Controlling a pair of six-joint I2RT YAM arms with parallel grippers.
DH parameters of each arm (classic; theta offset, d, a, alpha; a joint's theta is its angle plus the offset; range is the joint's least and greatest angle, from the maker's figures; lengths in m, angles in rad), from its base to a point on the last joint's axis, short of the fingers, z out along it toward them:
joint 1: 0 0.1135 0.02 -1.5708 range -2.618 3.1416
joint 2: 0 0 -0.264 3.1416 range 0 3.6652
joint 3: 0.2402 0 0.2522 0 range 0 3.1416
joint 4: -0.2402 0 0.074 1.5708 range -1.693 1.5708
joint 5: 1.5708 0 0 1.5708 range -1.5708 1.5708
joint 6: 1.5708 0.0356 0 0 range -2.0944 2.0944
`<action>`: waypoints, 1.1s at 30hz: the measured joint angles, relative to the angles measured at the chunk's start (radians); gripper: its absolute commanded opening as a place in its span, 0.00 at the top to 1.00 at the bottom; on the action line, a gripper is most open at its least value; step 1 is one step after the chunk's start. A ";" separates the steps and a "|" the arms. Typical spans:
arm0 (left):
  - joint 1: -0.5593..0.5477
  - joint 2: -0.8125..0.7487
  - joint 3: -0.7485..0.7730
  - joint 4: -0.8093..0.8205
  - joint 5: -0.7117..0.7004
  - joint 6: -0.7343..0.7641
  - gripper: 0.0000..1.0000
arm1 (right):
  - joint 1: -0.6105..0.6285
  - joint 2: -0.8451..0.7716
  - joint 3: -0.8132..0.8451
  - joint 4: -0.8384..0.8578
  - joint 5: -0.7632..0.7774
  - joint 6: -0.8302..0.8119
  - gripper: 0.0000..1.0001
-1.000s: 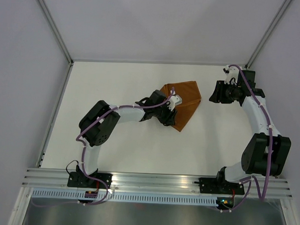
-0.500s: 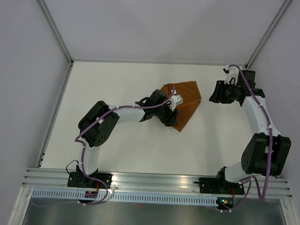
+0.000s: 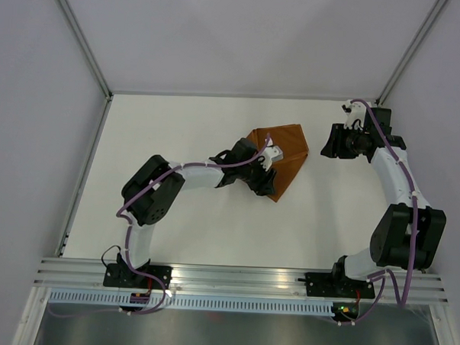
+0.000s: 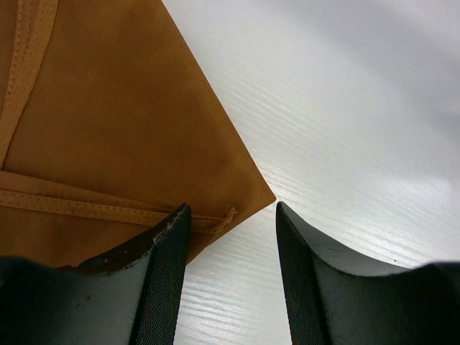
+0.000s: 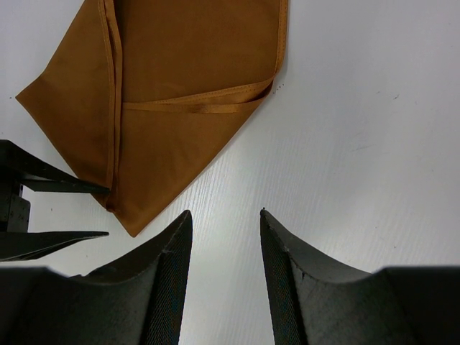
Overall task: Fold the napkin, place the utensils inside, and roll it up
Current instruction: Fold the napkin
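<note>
The napkin [image 3: 287,147], a rust-orange cloth folded into a pointed, kite-like shape with stitched hems showing, is seen lying flat on the white table [image 3: 186,125], just right of the middle of the top view. Nearest the bottom of that view, the two arm bases are bolted side by side on a rail [image 3: 233,278]. Further up, the left gripper [image 3: 262,176] is held over the napkin's lower-left edge, close to its lower point. Its fingers are spread apart and nothing is clasped. In the left wrist view a cloth corner lies just beyond the gap, and whether the left finger touches the hem cannot be told. Furthest, at the upper right, the right gripper [image 3: 330,145] is held beside the napkin with its fingers apart over bare table.
</note>
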 measured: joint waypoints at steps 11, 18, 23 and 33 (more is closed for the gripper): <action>-0.002 0.027 0.012 0.031 0.014 -0.033 0.42 | 0.000 0.000 0.000 0.000 0.000 0.000 0.51; -0.002 0.024 0.063 0.041 0.012 -0.043 0.37 | 0.000 0.000 0.000 0.000 0.004 -0.001 0.51; 0.014 -0.062 0.056 0.071 -0.025 -0.074 0.32 | 0.005 0.000 0.000 0.000 0.005 -0.003 0.51; 0.258 -0.526 -0.215 0.301 -0.151 -0.340 0.23 | 0.223 -0.011 -0.002 0.038 0.113 -0.012 0.53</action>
